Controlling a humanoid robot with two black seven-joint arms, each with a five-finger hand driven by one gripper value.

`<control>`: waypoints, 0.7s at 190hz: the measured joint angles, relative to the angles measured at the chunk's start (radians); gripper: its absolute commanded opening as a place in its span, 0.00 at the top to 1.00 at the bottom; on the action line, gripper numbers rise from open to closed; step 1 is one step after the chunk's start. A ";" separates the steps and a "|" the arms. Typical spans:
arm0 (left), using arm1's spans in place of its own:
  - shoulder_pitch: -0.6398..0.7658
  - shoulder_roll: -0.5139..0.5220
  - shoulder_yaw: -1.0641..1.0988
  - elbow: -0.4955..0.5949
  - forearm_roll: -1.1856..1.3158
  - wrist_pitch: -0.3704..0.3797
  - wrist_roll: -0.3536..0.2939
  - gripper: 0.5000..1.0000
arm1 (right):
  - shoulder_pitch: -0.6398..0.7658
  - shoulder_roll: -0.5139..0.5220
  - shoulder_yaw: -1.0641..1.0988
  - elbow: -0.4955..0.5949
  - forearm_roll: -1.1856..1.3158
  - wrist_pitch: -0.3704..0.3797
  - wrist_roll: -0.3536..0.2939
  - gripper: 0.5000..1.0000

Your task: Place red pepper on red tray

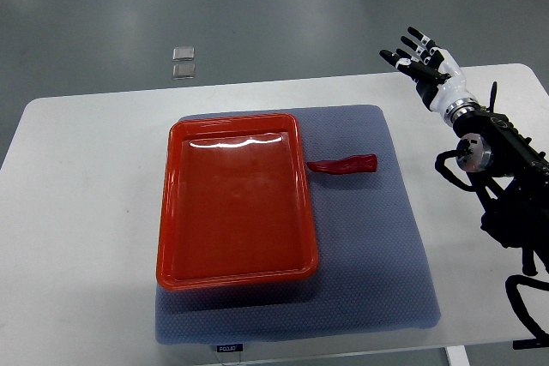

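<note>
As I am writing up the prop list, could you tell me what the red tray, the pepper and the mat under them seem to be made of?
The red tray looks like glossy moulded plastic: light glares off its floor. The red pepper has an even, slightly shiny skin, so it may be a plastic replica; I cannot tell. The grey-blue mat looks soft and matte, with a fine dotted weave, probably foam or rubberised fabric.

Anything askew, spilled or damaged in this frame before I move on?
Nothing stands out. The red tray sits empty on the grey mat, the red pepper lies intact on the mat just right of the tray, and the right hand hovers open, holding nothing.
</note>
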 measured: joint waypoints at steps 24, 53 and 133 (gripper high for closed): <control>-0.001 0.000 -0.001 0.000 0.000 0.000 0.000 0.00 | 0.000 0.000 0.000 0.002 0.000 0.003 0.000 0.17; 0.000 0.000 -0.001 0.000 0.000 0.000 0.000 0.00 | -0.001 -0.004 0.002 0.002 0.000 0.005 0.002 0.17; 0.000 0.000 -0.001 0.000 0.000 0.000 0.000 0.00 | 0.001 -0.022 0.002 0.008 0.000 0.016 0.002 0.17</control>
